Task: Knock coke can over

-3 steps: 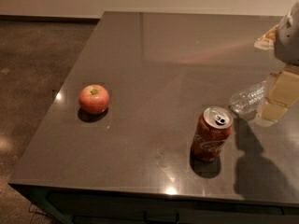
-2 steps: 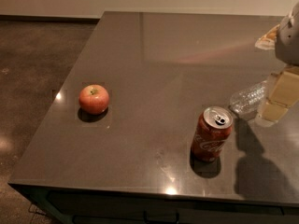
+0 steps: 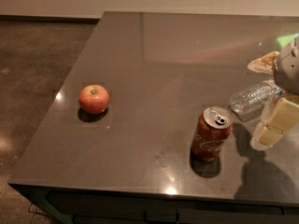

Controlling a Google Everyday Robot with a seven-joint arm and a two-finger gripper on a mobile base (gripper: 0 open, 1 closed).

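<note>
The coke can stands upright on the dark table, front right, silver top and pull tab facing up. My gripper comes in from the right edge, its pale yellow end hanging just right of the can, with a small gap between them. It does not touch the can. The upper part of the arm runs out of view at the right.
A red-orange apple sits at the left of the table. A clear plastic bottle lies on its side behind the can, partly behind the gripper. A flat snack packet lies at the right. The table's front edge is close to the can.
The gripper has come down a little in the view, nearer the can's height. The can, apple and bottle have not moved.
</note>
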